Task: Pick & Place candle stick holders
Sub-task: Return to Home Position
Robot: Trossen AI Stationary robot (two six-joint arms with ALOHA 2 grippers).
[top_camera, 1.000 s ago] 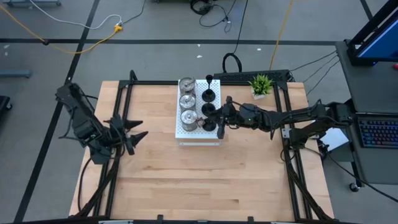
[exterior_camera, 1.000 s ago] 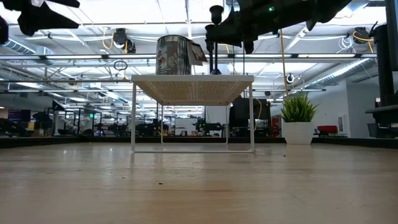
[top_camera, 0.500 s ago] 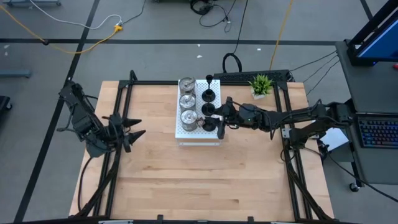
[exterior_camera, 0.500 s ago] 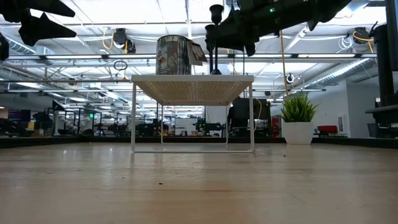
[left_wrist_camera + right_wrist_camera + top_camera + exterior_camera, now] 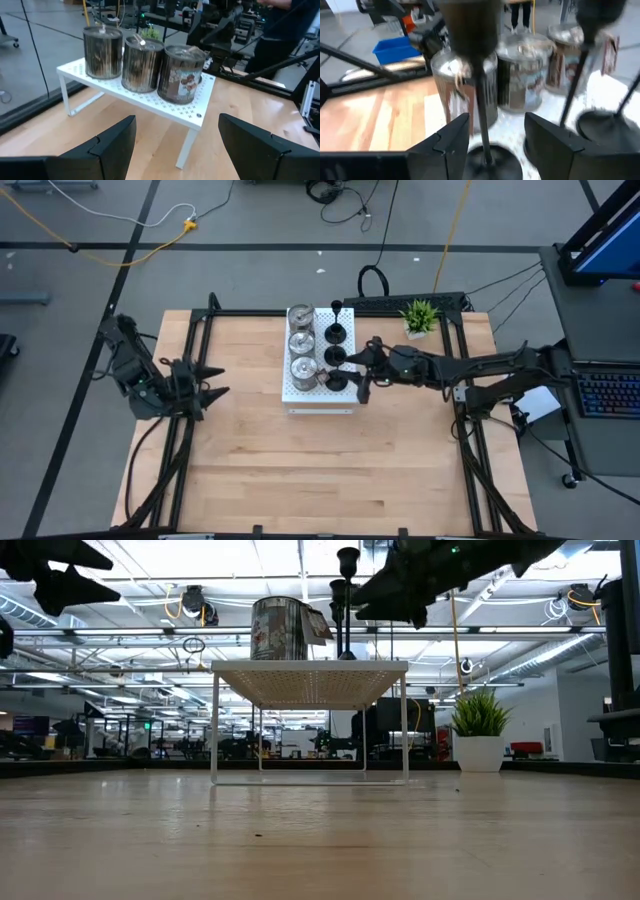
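A white perforated board (image 5: 318, 398) on legs stands mid-table. On it are three silver cans in a row and, beside them, three black stemmed candle stick holders. My right gripper (image 5: 364, 370) is open at the board's right edge. Its fingers (image 5: 447, 145) stand on either side of the nearest black holder's stem (image 5: 479, 100) without touching it, and the holder's round base (image 5: 490, 161) rests on the board. My left gripper (image 5: 210, 387) is open and holds nothing, at the table's left, pointing at the silver cans (image 5: 142, 62).
A small green potted plant (image 5: 420, 316) stands at the table's far right, behind my right arm. Black frame rails (image 5: 190, 340) run along the table's left and right sides. Bare wood (image 5: 320, 470) lies between the board and the near edge.
My right gripper has drawn back a little toward the table's right edge, off the nearest black holder, which stays upright on the board. My left gripper has pulled back slightly toward the table's left edge and stays open.
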